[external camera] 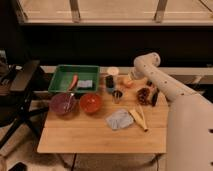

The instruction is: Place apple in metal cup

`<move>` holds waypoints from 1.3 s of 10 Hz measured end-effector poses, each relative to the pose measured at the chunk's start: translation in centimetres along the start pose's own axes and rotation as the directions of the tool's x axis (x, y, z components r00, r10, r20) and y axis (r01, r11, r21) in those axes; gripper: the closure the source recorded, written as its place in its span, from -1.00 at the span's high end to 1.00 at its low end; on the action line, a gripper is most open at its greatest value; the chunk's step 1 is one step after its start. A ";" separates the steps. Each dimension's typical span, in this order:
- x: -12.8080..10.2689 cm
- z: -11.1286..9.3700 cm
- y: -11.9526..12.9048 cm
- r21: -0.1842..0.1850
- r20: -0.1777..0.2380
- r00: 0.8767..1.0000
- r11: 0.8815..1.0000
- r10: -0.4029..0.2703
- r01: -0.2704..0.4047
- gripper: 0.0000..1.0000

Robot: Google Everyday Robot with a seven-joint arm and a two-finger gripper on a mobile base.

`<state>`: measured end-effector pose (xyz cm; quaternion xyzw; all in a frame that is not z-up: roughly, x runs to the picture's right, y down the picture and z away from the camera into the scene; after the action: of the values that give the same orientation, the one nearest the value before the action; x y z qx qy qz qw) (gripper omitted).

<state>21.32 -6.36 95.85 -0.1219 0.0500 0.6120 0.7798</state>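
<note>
The apple [125, 81] is a small yellow-orange fruit at the back of the wooden table [90, 135], right of the dark cylindrical container [109, 81]. The metal cup [117, 95] stands just in front of and left of the apple, short and silver-grey. My white arm bends at its elbow [147, 62] and reaches down-left. The gripper [132, 78] is above the apple and just to its right. The arm end partly covers the apple.
A white cup [113, 71] stands behind the dark container. A green tray [62, 85] lies at the back left. A purple bowl [63, 103] and an orange-red bowl [90, 102] sit in front of it. A brown pinecone-like thing [144, 95], a grey cloth [119, 119] and a yellow strip [138, 117] lie to the right.
</note>
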 end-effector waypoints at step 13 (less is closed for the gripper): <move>-1.0 7.1 0.1 0.019 -0.072 0.997 0.999 -0.041 0.043 0.43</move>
<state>20.44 -5.49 102.96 -0.1367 0.0817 0.5901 0.7915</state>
